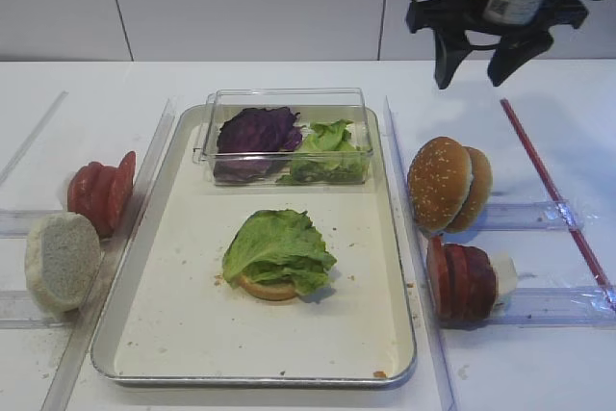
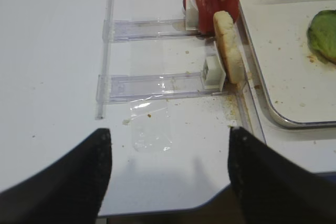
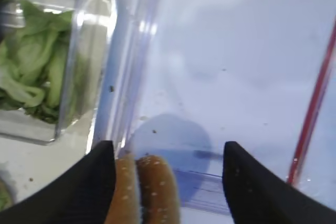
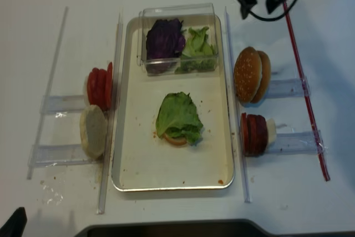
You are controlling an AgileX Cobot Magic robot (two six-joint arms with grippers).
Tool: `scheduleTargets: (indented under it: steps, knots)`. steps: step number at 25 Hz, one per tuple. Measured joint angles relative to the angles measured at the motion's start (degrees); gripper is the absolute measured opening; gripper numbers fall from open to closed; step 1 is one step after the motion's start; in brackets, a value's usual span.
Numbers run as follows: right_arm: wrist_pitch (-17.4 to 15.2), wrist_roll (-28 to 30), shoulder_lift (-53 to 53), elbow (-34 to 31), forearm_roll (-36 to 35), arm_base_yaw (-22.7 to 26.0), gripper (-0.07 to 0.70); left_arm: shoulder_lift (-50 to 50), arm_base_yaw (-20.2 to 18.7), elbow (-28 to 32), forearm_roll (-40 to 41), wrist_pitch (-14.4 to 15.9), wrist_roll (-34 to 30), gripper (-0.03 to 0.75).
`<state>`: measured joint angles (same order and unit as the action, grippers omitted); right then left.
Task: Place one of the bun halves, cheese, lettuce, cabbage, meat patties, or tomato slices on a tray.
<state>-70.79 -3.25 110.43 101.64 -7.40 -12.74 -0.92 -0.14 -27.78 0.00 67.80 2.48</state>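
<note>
One lettuce [image 1: 279, 249] leaf lies on a bun half [image 1: 267, 288] mid-tray [image 1: 183, 334]. Clear box [image 1: 285, 103] at tray's far end holds cabbage [image 1: 256, 130] and more green leaves. Right gripper [image 1: 480, 70] hangs high over the table beyond the sesame buns [image 1: 440, 183], jaws wide, nothing between them. Left gripper [image 2: 168, 166] hovers over bare table left of the tray, jaws wide, empty. Tomato slices [image 1: 99, 192] and pale bun [image 1: 61, 261] stand left of tray; patties [image 1: 460, 281] right.
</note>
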Motion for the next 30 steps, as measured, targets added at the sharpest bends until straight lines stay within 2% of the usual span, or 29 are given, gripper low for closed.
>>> scheduleTargets:
  steps: [6,12,17,30]
  knots:
    - [0.0,0.98,-0.43,-0.13,0.56,6.49,0.465,0.0,0.0,0.0,0.0,0.0,0.0,0.437]
    - [-0.13,1.32,-4.68,-4.23,2.09,10.06,0.465,0.0,0.0,0.0,0.0,0.0,0.0,0.437]
    - [-0.16,1.32,-11.52,-11.44,2.97,10.51,0.465,0.0,0.0,0.0,0.0,0.0,0.0,0.437]
    - [-0.37,2.61,-38.52,-33.02,3.05,10.54,0.465,0.0,0.0,0.0,0.0,0.0,0.0,0.437]
